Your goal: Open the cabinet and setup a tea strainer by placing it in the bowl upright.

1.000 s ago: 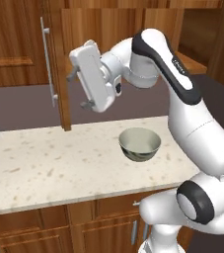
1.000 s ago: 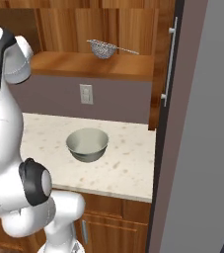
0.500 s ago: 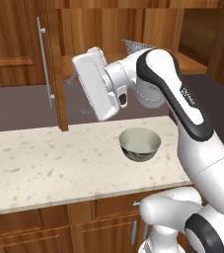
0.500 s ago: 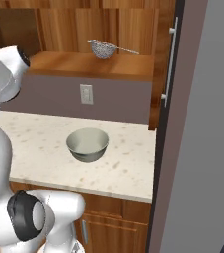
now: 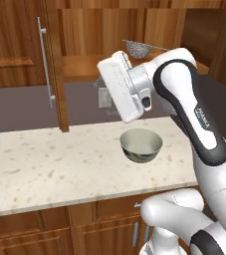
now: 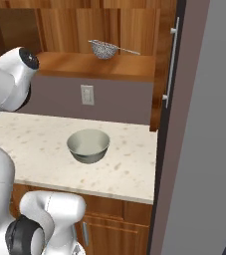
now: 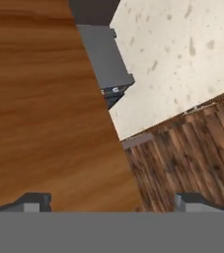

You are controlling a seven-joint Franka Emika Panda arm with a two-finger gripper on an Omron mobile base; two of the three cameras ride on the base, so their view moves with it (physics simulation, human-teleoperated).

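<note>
- Over the last second the arm has swung its hand (image 7: 111,200) down and across from beside the left door toward the open cabinet (image 5: 102,35); in the left base view the white hand body now sits slightly lower and further right, in front of the shelf edge.
- The bowl (image 5: 141,145) and the tea strainer (image 6: 104,49) have not shifted in that time.
- The hand is spread wide and carries nothing; in the hand view both dark tips stand far apart with only wood grain and pale worktop (image 7: 182,54) beyond them.
- What this means, as I judge it: both doors stand open, so the opening step looks done, and the arm is lining up for the reach to the strainer.
- The tea strainer rests on the cabinet's lowest wooden board, well above the bowl and toward 12 o'clock from it in the right base view.
- It sits upright, mesh cup mouth up.
- Its long axis runs along the thin wire handle, which points toward about 3 o'clock in the right base view, slightly downward, roughly parallel to the shelf's front edge.
- The bowl stands on the worktop, mouth up, empty.
</note>
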